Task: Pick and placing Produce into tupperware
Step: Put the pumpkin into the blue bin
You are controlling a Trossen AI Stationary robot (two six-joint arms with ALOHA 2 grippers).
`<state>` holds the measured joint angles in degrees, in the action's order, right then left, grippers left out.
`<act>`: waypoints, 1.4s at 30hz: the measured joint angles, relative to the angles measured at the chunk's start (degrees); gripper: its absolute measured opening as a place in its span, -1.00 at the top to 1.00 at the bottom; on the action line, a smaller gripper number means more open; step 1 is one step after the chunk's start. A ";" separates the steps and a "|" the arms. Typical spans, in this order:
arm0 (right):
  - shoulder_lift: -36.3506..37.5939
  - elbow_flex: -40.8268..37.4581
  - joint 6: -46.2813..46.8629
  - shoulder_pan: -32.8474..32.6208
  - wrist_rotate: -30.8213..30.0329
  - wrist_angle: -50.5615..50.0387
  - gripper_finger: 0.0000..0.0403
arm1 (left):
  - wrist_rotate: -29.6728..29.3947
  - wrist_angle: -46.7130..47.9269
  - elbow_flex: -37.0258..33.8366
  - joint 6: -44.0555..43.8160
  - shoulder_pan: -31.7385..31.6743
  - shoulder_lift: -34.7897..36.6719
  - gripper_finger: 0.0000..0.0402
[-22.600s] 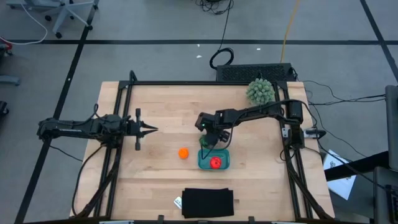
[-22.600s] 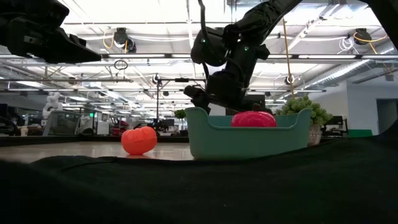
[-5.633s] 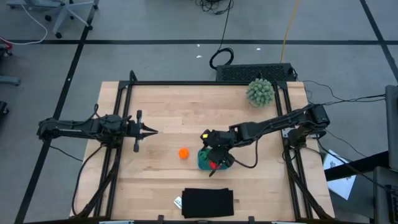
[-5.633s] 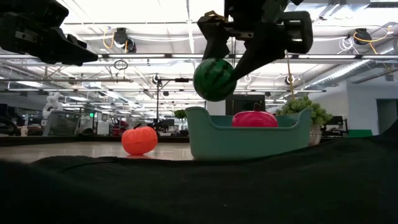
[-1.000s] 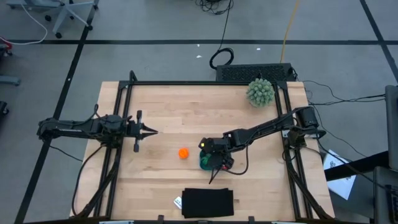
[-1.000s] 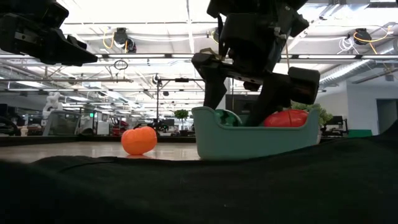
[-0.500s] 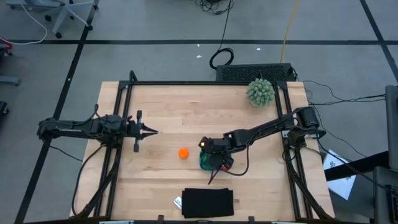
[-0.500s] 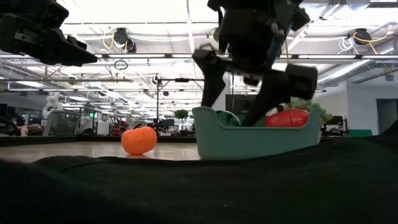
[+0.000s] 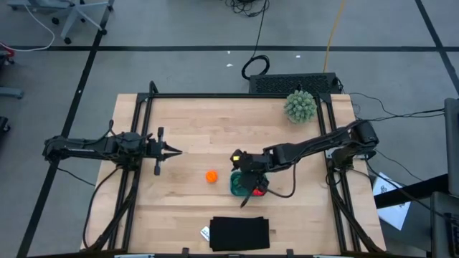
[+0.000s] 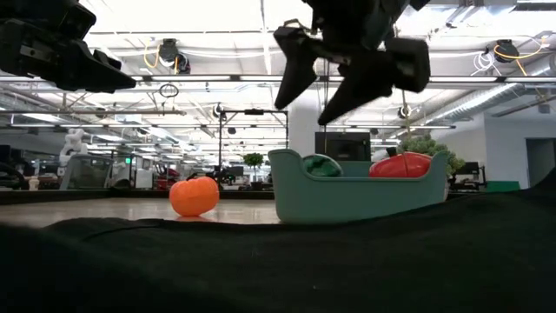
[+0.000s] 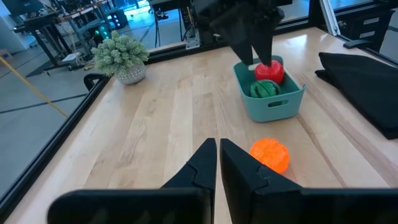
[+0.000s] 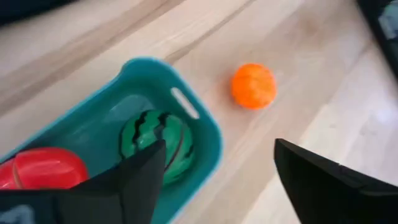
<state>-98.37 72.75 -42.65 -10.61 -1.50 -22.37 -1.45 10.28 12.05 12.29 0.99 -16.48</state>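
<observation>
From above, the right hand [image 9: 246, 188] hovers over the teal-blue plastic tupperware [image 9: 236, 186], which sits toward the near edge of the wooden counter [image 9: 193, 129], right of the middle; the orange toy ball [image 9: 211, 176] lies just beside it on bare wood. The left hand [image 9: 174, 150] waits near the left edge, arm stretched flat.

At counter height, the right hand's fingers [image 10: 297, 74] are spread wide and empty, clear above the tub's rim; the round dark-green striped watermelon [image 10: 321, 165] and red tomato-like piece [image 10: 400, 164] rest inside.

The left wrist view shows its own fingers [image 11: 205, 163] pressed together, holding nothing.

The right wrist looks down on melon and tomato side by side, with the orange likely next.
</observation>
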 joint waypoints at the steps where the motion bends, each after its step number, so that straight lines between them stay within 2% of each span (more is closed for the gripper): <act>1: 0.43 0.01 0.43 0.00 0.00 0.24 -0.36 | -0.01 0.00 0.01 0.00 0.00 0.00 0.87; 5: 1.22 0.04 1.26 0.04 0.02 -0.13 0.06 | -0.01 0.01 0.00 0.02 0.00 0.01 0.87; 10: 1.32 0.04 2.12 0.04 0.00 -0.76 0.82 | -0.01 0.00 0.00 0.02 0.00 0.01 0.87; 12: 1.32 0.04 2.40 0.09 0.00 -0.64 0.94 | 0.00 0.00 0.00 0.02 0.00 0.01 0.87; 19: 2.21 0.04 3.20 0.11 0.00 -0.54 0.99 | -0.02 0.00 0.00 0.04 0.00 0.00 0.87; 24: 5.97 0.04 6.35 0.54 0.24 1.05 1.00 | -0.02 0.02 0.00 0.05 0.00 -0.01 0.87; 31: 11.35 0.02 15.96 4.13 8.32 2.04 1.00 | -0.02 -0.02 0.00 0.07 0.00 0.01 0.87; 37: 14.59 -2.91 25.40 7.30 9.40 9.19 1.00 | -0.02 -0.04 0.00 0.07 0.00 -0.01 0.87; 42: 20.61 -9.36 30.44 9.38 15.02 20.17 1.00 | -0.02 0.09 0.00 0.02 0.00 0.01 0.87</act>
<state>-77.76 63.39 -12.22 -1.23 13.52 -2.20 -1.48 10.37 12.05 12.32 0.99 -16.47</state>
